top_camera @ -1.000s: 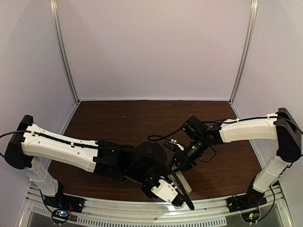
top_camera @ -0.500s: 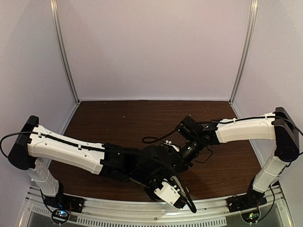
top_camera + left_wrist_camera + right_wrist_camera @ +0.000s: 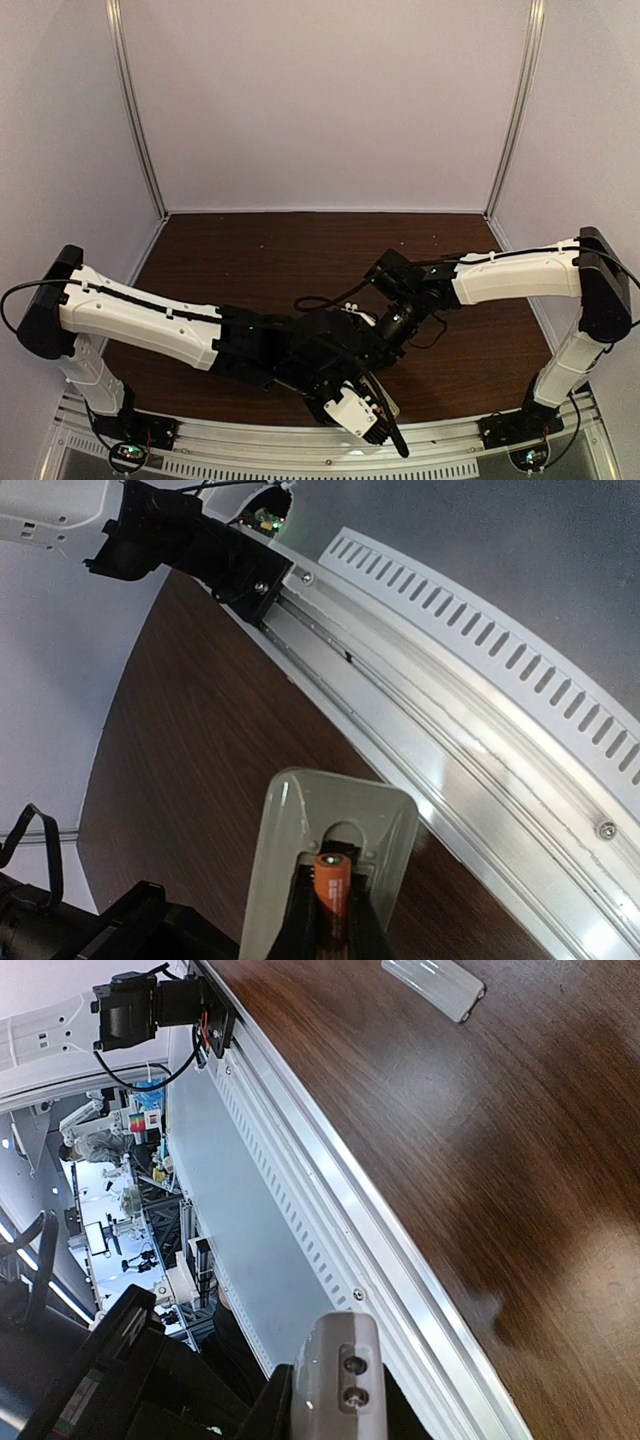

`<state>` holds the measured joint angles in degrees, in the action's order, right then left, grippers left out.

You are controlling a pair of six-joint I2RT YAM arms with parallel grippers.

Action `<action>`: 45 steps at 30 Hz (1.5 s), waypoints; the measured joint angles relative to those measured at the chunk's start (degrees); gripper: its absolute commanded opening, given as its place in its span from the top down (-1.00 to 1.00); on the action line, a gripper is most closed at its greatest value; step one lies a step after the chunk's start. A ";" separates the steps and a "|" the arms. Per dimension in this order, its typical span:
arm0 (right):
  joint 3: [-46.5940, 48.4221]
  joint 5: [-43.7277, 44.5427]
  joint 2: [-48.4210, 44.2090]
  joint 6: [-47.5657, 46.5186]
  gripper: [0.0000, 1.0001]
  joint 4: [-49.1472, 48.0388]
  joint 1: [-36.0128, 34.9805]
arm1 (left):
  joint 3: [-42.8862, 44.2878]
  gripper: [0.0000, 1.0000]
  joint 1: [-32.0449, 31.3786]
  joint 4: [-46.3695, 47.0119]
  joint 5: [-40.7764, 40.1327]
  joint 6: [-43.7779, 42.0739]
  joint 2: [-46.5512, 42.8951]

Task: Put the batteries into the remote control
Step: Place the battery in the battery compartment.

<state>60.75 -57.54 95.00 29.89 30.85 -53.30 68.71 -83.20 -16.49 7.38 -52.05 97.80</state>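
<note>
The remote control (image 3: pixel 285 850) sits back-up at 6 o'clock on the surface (image 3: pixel 190 770), beside the near rail (image 3: pixel 480 710). We find the right pincer (image 3: pixel 338 1415) clamped on its end. The left pincer (image 3: pixel 333 930) is closed on one battery (image 3: pixel 333 875), lengthwise at the open bay. In the right wrist view a grey plate (image 3: pixel 432 985) lies well apart at 1 o'clock.

Left arm (image 3: pixel 140 315) and right arm (image 3: pixel 510 275) converge, jaws clamped.

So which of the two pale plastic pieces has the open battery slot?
The remote, back-up near the metal rail: its dark slot shows an orange battery. The small flat plate on the table is plain, with no opening.
</note>
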 measured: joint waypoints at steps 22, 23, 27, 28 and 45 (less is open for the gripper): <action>1.27 0.11 0.22 -2.60 1.00 3.06 -0.37 | -0.94 0.52 0.39 1.60 0.52 -0.96 -0.33; 1.27 0.09 0.22 -2.60 1.00 3.13 -0.37 | -1.03 0.52 0.39 1.53 0.55 -0.98 -0.33; 1.68 -0.42 0.28 -2.58 1.00 3.21 -0.46 | -1.73 0.45 0.48 1.42 0.52 -0.98 -0.33; 1.75 -0.42 0.28 -2.58 1.00 3.15 -0.46 | -1.86 0.43 0.50 1.42 0.52 -0.98 -0.33; 1.57 -1.73 0.72 -1.20 1.00 1.44 0.28 | -1.99 -0.28 0.63 -1.66 -0.15 1.79 -1.51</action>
<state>62.33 -59.27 95.72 28.69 32.29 -53.01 66.72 -82.56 -18.15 7.22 -50.26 96.29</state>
